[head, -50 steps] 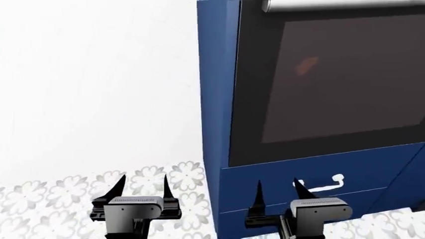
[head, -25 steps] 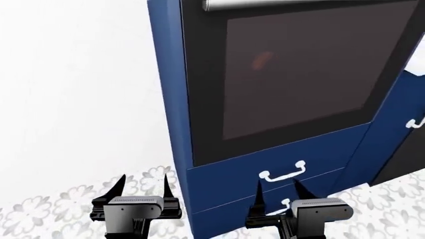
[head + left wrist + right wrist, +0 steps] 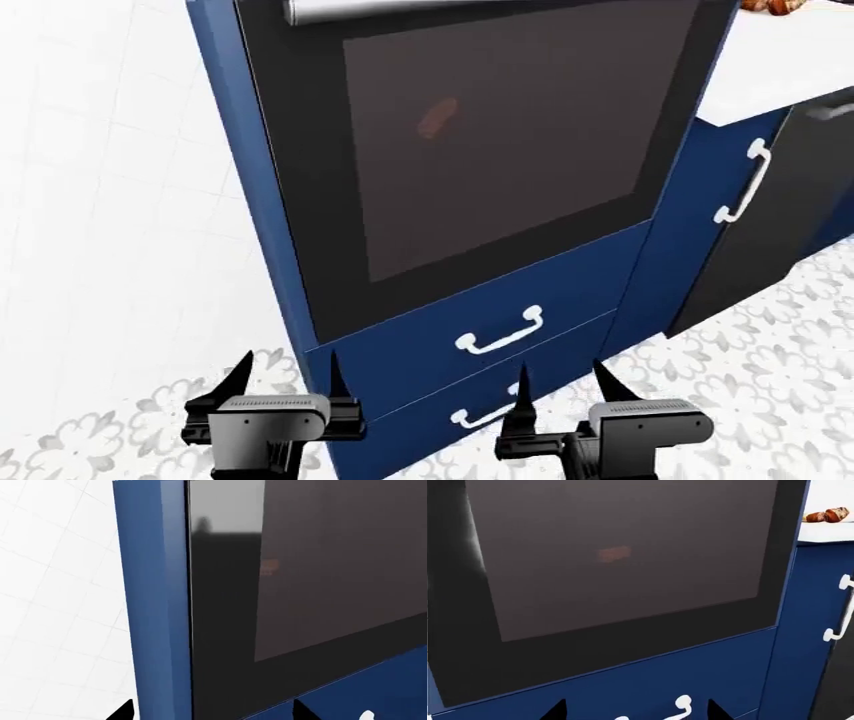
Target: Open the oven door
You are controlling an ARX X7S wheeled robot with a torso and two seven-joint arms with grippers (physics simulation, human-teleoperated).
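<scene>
The oven door [image 3: 494, 150] is a glossy black panel with a dark glass window, lying flush in its navy cabinet. Its silver bar handle [image 3: 467, 10] runs along the head view's top edge. Both grippers hover low in front of the cabinet, well below the handle and touching nothing. My left gripper [image 3: 288, 365] is open, level with the cabinet's left corner. My right gripper [image 3: 561, 375] is open in front of the drawers. The left wrist view shows the door [image 3: 300, 580] between the left gripper's [image 3: 213, 712] tips. The door [image 3: 620, 555] fills the right wrist view above the right gripper [image 3: 635, 712].
Two navy drawers with white curved handles [image 3: 502, 332] [image 3: 467, 415] sit under the oven. To the right stand a navy cabinet with a vertical white handle [image 3: 745, 180], a matte black dishwasher front [image 3: 787, 220] and a white counter [image 3: 820, 532] bearing pastries [image 3: 825, 516]. A white wall [image 3: 107, 200] lies left.
The head view has swung, so the oven has slid left and the neighbouring cabinet and dishwasher have come into sight. Both grippers keep their pose and stay open.
</scene>
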